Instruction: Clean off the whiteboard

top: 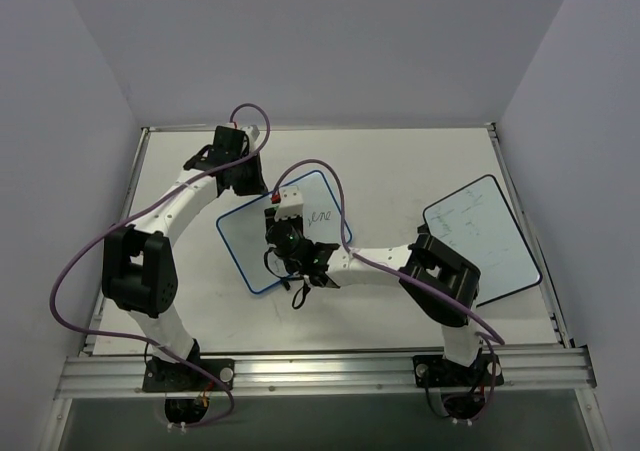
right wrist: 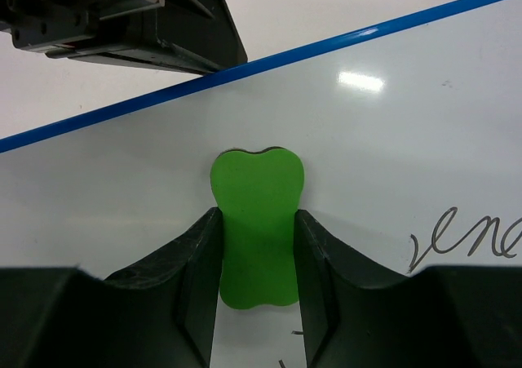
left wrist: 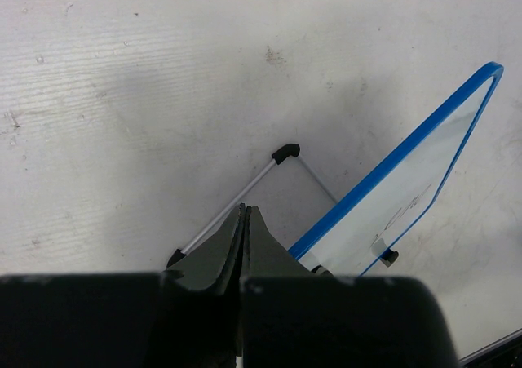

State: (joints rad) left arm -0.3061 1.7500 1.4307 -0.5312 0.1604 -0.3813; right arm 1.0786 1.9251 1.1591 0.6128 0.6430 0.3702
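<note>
The whiteboard [top: 245,249], white with a thin blue frame, lies in the middle of the table. Black scribbles [top: 322,215] sit near its right side. My right gripper [top: 284,211] hovers over the board, shut on a green eraser [right wrist: 257,221] whose flat face rests against the white surface [right wrist: 122,188]. The scribbles [right wrist: 469,241] lie to the right of the eraser, and a few small marks [right wrist: 285,360] show below it. My left gripper [left wrist: 245,213] is shut with nothing in it, just behind the board's far blue edge [left wrist: 391,168], beside a black foot [left wrist: 285,152].
A second white board with a black frame [top: 480,236] lies at the right of the table. The left arm's gripper body [right wrist: 122,17] stands close beyond the blue frame. White walls close in the table at left, back and right.
</note>
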